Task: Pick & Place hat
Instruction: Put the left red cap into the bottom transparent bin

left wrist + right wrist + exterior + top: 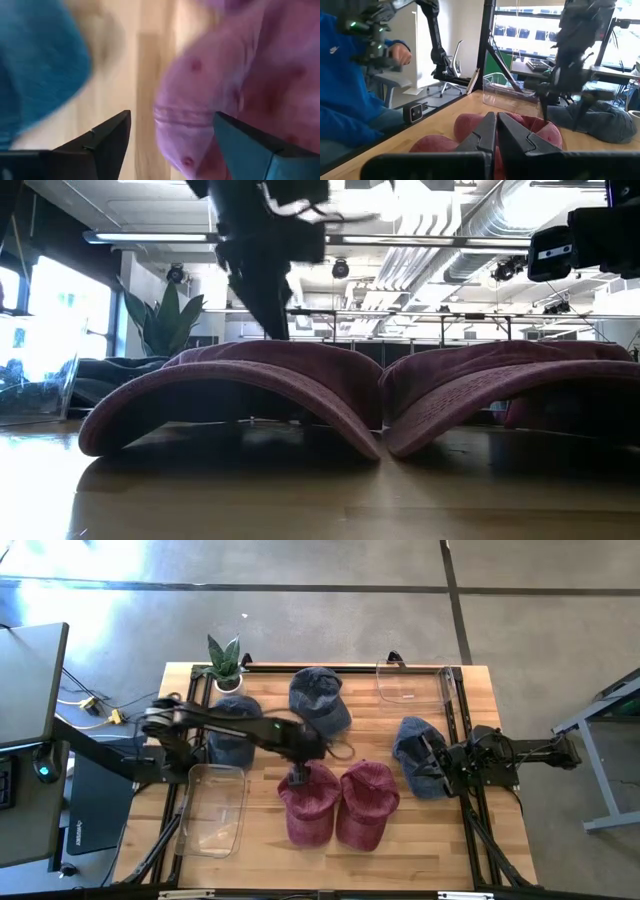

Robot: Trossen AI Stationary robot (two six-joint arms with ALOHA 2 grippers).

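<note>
The left red hat (308, 802) lies on the table (505, 840), touching the second red hat (368, 802) at its side. The left gripper (298, 776) hangs over its back edge with fingers wide apart, one on each side of the fabric fold, probably to pinch it there. The clear bin (212, 808) beside this hat looks like its goal. Blue hats (320, 700) lie behind the red hat, near enough to disturb the approach. The right gripper (447, 762) waits far from it, fingers pressed together, holding nothing, by another blue hat (413, 752). A potted plant (226, 664) stands at the far corner
</note>
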